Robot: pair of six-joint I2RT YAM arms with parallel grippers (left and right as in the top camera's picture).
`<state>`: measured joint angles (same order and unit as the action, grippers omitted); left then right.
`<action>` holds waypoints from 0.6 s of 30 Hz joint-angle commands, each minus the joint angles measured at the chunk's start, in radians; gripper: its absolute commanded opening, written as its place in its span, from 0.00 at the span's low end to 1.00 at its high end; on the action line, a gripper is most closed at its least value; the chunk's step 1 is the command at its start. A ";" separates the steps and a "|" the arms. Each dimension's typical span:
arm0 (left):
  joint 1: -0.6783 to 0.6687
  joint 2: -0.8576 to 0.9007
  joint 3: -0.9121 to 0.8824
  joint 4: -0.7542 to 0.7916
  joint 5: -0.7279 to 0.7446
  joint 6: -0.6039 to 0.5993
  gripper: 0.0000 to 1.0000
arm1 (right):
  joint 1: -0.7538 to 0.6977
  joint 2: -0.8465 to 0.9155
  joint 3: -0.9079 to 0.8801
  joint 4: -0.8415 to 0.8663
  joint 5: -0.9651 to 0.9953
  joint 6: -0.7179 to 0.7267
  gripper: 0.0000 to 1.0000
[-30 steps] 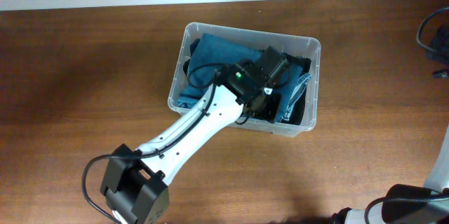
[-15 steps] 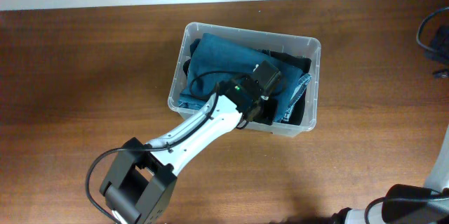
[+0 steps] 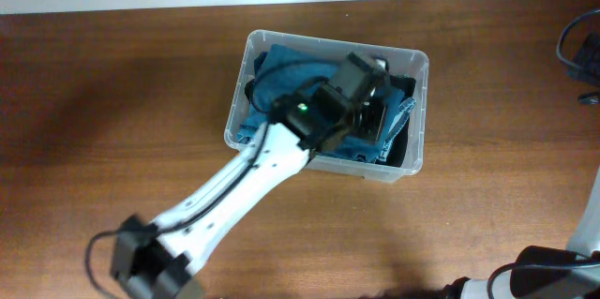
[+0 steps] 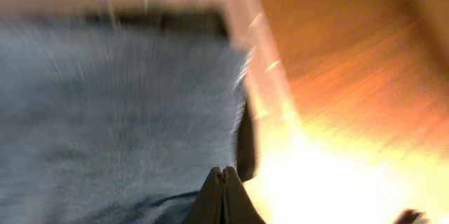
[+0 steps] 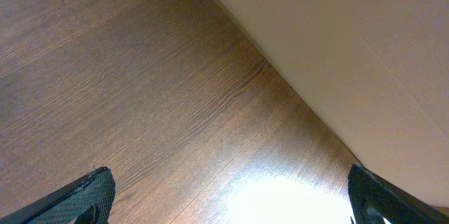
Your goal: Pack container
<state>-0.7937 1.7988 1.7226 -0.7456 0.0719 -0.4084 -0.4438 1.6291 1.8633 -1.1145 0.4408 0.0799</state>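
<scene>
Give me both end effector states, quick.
Left end effector: closed, nothing visibly held.
Right end effector: open, holding nothing.

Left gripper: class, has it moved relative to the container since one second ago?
Yes. The left gripper, shut, now sits nearer the far rim of the container than one second ago, after briefly pulling back toward the near wall.

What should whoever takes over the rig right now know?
Left gripper: shut, nothing visible between its fingertips, over the blue fabric inside the container. Its wrist view is blurred.
Right gripper: open, empty, above the wooden table, away from the container.
Done: blue fabric and dark fabric lie in the container.
Left: probably tuck or press the fabric flat. Whether more items are due cannot be told.
</scene>
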 commanded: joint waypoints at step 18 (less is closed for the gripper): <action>0.040 0.047 0.193 0.015 -0.102 0.111 0.01 | -0.002 0.000 0.005 0.003 0.012 0.014 0.99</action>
<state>-0.7551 1.7763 1.9041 -0.7498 0.0113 -0.3393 -0.4438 1.6291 1.8633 -1.1145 0.4412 0.0799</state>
